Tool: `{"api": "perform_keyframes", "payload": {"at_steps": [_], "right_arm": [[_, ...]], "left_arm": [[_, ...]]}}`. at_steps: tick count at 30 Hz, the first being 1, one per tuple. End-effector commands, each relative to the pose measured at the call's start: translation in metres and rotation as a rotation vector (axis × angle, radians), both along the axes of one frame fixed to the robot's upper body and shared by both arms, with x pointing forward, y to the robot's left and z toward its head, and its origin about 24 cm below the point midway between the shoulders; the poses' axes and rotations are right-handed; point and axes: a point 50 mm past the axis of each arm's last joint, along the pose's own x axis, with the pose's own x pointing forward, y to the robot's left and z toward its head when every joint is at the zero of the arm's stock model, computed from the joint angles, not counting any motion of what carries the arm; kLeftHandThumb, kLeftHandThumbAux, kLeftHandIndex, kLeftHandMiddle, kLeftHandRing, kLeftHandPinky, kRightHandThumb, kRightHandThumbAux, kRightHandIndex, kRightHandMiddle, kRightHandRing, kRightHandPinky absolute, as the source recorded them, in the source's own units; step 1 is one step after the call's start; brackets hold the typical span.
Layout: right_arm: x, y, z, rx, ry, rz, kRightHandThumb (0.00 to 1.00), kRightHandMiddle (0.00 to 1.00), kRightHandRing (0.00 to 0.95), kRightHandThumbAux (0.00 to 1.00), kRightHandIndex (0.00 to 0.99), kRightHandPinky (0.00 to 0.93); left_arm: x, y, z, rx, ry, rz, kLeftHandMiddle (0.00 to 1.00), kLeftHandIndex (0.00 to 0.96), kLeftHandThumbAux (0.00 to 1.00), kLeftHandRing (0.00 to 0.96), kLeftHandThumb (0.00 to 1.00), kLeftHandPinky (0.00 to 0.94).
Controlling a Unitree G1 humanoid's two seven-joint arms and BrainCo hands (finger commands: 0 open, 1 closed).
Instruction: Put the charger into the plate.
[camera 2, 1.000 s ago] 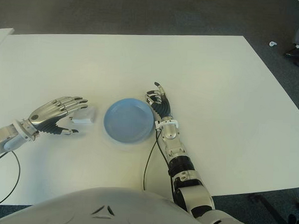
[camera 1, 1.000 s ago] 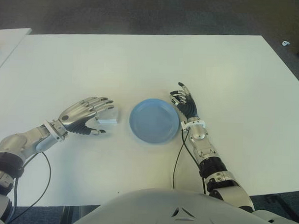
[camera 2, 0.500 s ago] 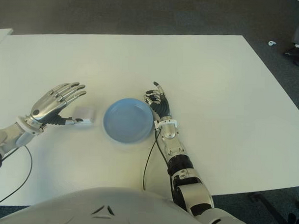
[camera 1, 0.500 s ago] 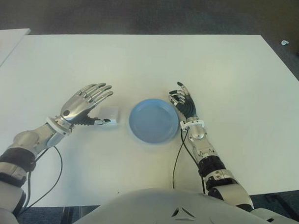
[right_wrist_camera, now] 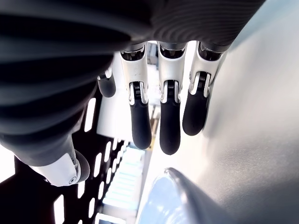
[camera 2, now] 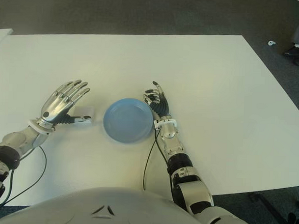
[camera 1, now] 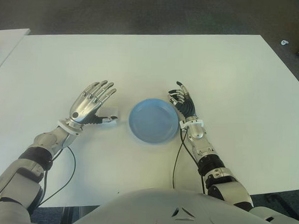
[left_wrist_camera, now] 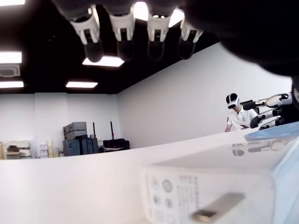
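Left hand [camera 1: 90, 104] lifted, fingers now fanned wide, holding nothing.
Charger [camera 1: 108, 112] lies on table [camera 1: 141, 62] under its thumb, just left of plate [camera 1: 154, 120]. Right hand [camera 1: 185, 100] idle beside plate's right rim, fingers loose. Grasp and transfer both remain.

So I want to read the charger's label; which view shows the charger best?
The left wrist view: the charger fills the foreground, showing printed markings and a metal prong. In both eye views it is only a small white block on the table, partly hidden behind the left hand. The right wrist view does not show it.
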Motion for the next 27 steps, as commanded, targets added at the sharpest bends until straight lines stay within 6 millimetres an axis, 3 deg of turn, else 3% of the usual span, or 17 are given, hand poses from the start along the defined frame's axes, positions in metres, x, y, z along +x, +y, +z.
{"api": "perform_keyframes", "payload": {"at_steps": [1, 27], "right_arm": [[-0.013, -0.002, -0.024, -0.013, 0.123, -0.009, 0.0, 0.365, 0.404, 0.636, 0.051, 0.322], [-0.012, -0.003, -0.021, 0.0, 0.111, -0.011, 0.0, 0.359, 0.395, 0.622, 0.032, 0.326]], "left_arm": [[0.002, -0.002, -0.004, 0.011, -0.006, 0.012, 0.0, 0.0, 0.181, 0.0, 0.235, 0.0], [-0.005, 0.006, -0.026, 0.061, 0.268, 0.025, 0.0, 0.0, 0.194, 0.0, 0.167, 0.0]]}}
